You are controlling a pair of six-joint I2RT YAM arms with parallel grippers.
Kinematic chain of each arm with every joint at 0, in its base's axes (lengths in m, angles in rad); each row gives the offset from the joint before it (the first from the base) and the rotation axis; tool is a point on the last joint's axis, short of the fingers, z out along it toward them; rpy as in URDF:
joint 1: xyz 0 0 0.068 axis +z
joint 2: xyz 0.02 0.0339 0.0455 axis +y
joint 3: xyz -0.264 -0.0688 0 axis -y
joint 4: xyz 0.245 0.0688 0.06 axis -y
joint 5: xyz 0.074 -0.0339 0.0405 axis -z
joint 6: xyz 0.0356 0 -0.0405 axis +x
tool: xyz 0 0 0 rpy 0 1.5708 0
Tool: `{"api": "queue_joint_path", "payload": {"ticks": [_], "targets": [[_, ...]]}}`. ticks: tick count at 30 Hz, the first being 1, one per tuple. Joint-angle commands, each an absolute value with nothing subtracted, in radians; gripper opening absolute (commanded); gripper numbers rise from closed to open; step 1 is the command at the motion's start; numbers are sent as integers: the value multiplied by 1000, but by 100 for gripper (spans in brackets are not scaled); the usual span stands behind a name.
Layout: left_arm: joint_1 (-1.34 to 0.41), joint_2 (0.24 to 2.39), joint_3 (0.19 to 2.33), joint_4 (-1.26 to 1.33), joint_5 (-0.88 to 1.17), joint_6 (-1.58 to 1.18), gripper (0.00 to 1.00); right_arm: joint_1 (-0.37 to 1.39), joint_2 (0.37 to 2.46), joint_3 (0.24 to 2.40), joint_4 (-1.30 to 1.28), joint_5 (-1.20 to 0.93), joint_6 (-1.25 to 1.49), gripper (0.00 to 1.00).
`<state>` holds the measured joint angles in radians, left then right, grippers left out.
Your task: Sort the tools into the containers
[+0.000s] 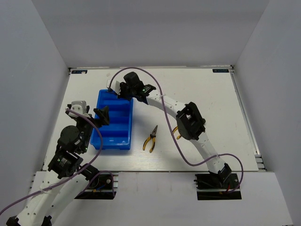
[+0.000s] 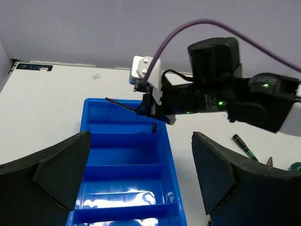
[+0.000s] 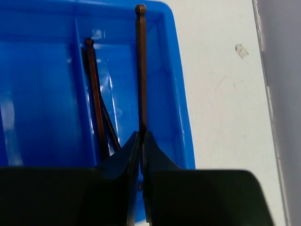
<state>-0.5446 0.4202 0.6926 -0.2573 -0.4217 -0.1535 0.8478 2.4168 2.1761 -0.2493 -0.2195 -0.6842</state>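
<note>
right gripper clenched on hex key | key's long axis runs to 12 o'clock from the tips, over far compartment of blue bin, beside other keys | left gripper released, empty, at bin's 9 o'clock edge in top view | left gripper the nearer

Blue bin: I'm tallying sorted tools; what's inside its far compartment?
The far compartment of the blue bin holds thin dark hex keys, at least two. The right gripper holds another hex key above it. Its fingers cover part, so the count is uncertain.
</note>
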Motion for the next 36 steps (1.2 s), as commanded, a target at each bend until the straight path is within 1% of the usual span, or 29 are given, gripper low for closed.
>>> {"api": "queue_joint_path", "payload": {"ticks": [1,4,5,6,8,10,11,14,16,17,18,20,21,22,23,24,25,26,27,28,29,30,31,32,33,34,35,36], "targets": [[-538,423,681,-249,-407,-144,98,856,2468,2269,-126,-241,-574,0],[-538,423,681,-249,-407,-144,98,858,2473,2235,-101,-215,-575,0],[-538,423,681,-249,-407,-144,98,857,2473,2221,-91,-204,-577,2],[-538,423,681,-249,-407,-144,98,856,2476,2215,-89,-192,-581,13],[-538,423,681,-249,-407,-144,98,854,2477,2215,-94,-178,-584,41],[-538,423,681,-249,-397,-144,98,851,2470,2214,-97,-172,-584,51],[-538,423,681,-249,-397,-144,98,851,2467,2215,-94,-172,-587,53],[-538,433,681,-249,-387,-144,98,848,2432,2217,-80,-172,-586,53],[-538,443,681,-249,-376,-135,93,847,2412,2223,-84,-169,-575,40],[-538,443,670,-223,-345,-126,85,848,2383,2226,-90,-164,-571,29],[-538,452,660,-212,-328,-126,55,847,2367,2226,-97,-144,-563,0],[-538,488,649,-198,-245,-101,23,847,2324,2224,-112,-75,-548,0],[-538,511,661,-198,-215,-101,0,845,2301,2229,-124,-5,-540,0],[-538,538,670,-198,-184,-101,0,841,2272,2223,-147,123,-502,0],[-538,601,670,-178,-98,-110,0,836,2260,2217,-155,214,-461,0],[-538,642,681,-166,-40,-110,0,818,2237,2214,-231,234,-445,0],[-538,699,695,-166,85,-110,0,786,2206,2215,-338,256,-392,0],[-538,860,742,-178,153,-110,3,769,2166,2204,-388,259,-330,0],[-548,970,783,-211,229,-94,19,718,2110,2145,-455,250,-318,11],[-560,1088,840,-266,356,-75,28,706,2082,2072,-507,232,-360,50],[-569,1200,958,-325,414,-65,30,697,2054,2041,-570,119,-380,58],[-569,1370,1004,-407,457,-64,37,649,1978,1992,-603,80,-399,67],[-596,1420,1061,-425,468,-64,41,635,1959,1982,-740,19,-420,77],[-610,1451,1083,-437,445,-64,47,623,1948,2000,-793,-21,-428,75],[-623,1474,1104,-458,431,-64,55,589,1922,2009,-845,-53,-437,67],[-632,1517,1155,-480,401,-64,66,550,1914,2017,-882,-57,-428,48],[-643,1543,1184,-515,384,-64,66,502,1895,2013,-984,-69,-413,0],[-656,1564,1204,-558,370,-64,66,476,1884,1997,-1011,-83,-396,0]]}}
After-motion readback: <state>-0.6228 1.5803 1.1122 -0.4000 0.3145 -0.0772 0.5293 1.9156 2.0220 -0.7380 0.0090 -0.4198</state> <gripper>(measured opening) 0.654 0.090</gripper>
